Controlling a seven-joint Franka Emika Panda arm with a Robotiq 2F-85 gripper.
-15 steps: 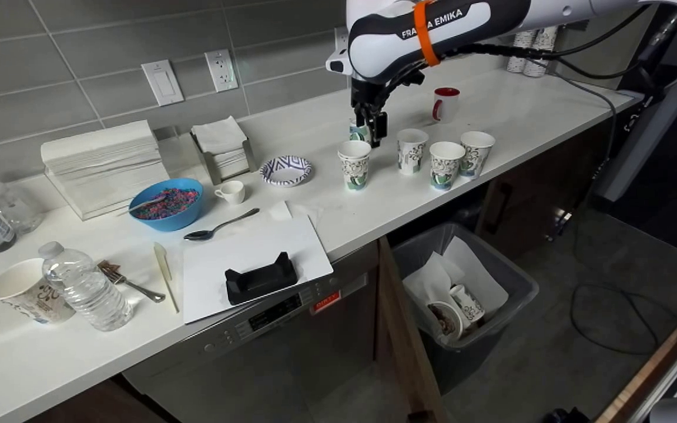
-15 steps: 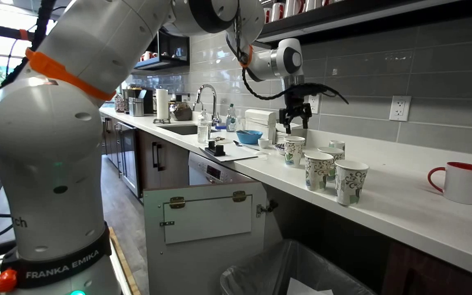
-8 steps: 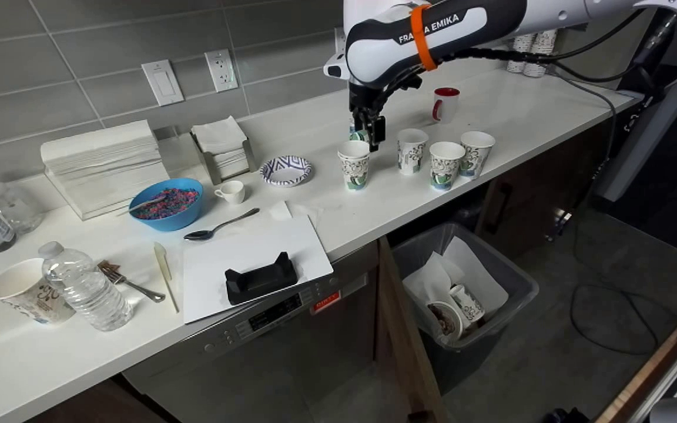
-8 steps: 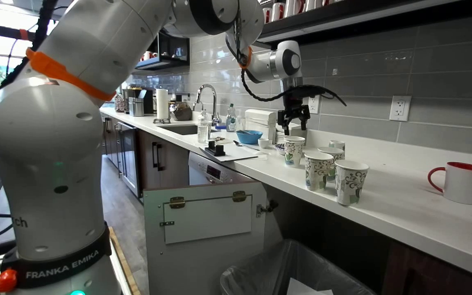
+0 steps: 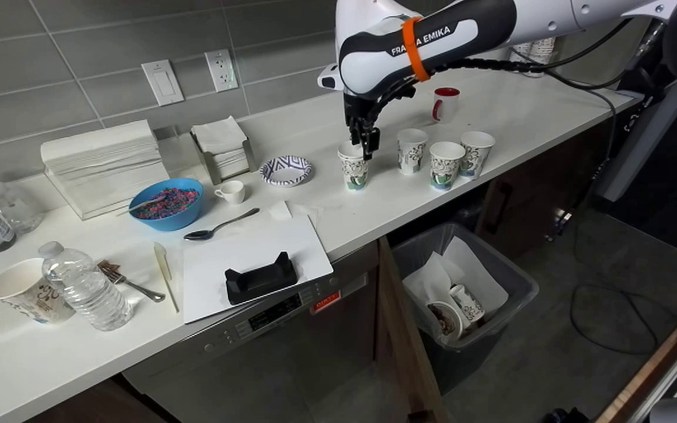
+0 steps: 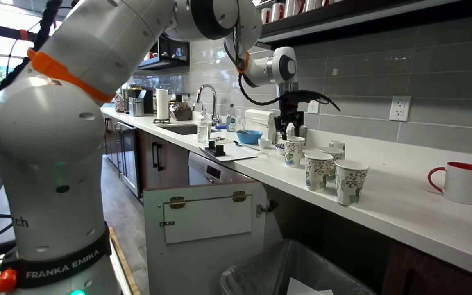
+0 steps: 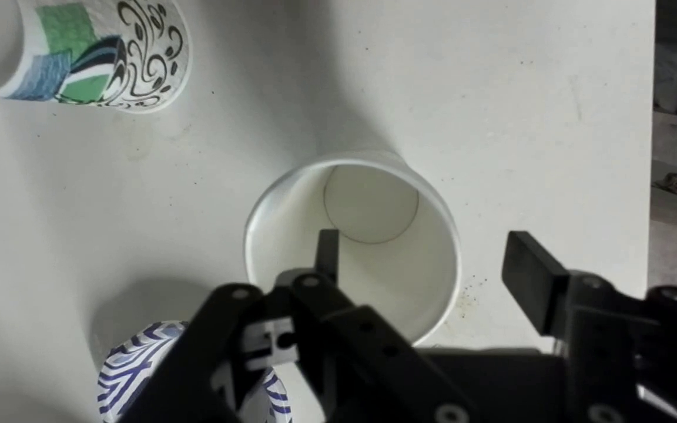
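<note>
The pincer (image 7: 426,261) is black, the cup (image 5: 355,175) white with dark swirls.

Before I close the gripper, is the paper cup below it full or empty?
Empty, it appears: in the wrist view the paper cup is bare white inside, down to its bottom, no contents visible.

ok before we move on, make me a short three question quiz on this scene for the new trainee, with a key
1. Multiple choice: which of these is the gripper nearest to?
a) the blue bowl
b) a paper cup
c) the water bottle

2. True or false: the gripper is shut tight on something.

3. Short answer: what colour shows inside the mug?

Key:
1. b; the paper cup stands right below it.
2. False; the jaws stand apart in the wrist view.
3. Red, as both exterior views show.
</note>
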